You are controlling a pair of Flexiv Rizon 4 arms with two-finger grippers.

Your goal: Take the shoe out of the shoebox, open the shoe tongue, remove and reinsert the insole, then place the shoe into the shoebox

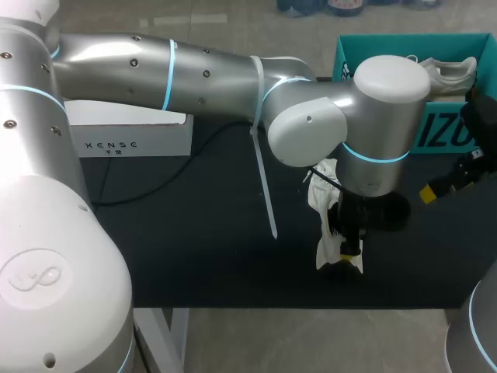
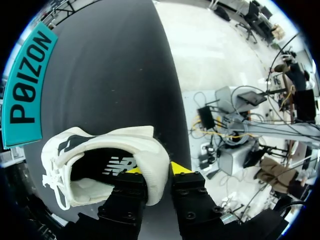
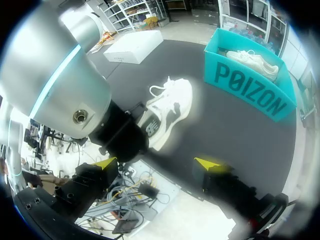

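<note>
A: What worries you here?

B: The grip. The left gripper (image 2: 156, 170) pinches only the padded heel collar of the white lace-up sneaker (image 2: 145, 145), one yellow tip inside the opening and the other outside. That collar is soft. I judge it could squash and slide free, or the sneaker could swing about the pinch.

A: Where does it sit?

B: Near the front edge of the black tabletop (image 1: 194, 233), right of the middle, with the toe towards the far edge. I cannot tell whether the sole rests on the top. If it slips there, it may go over that front edge.

A: And the other arm?

B: The right gripper (image 3: 157, 164) hangs by the right edge, fingers spread wide, holding nothing. The left arm's thick wrist stands between it and the sneaker's opening, so a reach for the tongue or insole risks a knock. The loose white laces (image 3: 159, 90) could also snag a fingertip.

A: Any writing?

B: There are big dark block letters on the wall of the teal cardboard shoebox (image 3: 250, 92) at the far right corner, where a second white shoe (image 3: 252, 60) lies. The flat white carton (image 1: 132, 136) towards the far left has small grey print. The dark insole (image 2: 117, 165) carries a white logo. All of it is legible, but I leave it unspelled.
</note>
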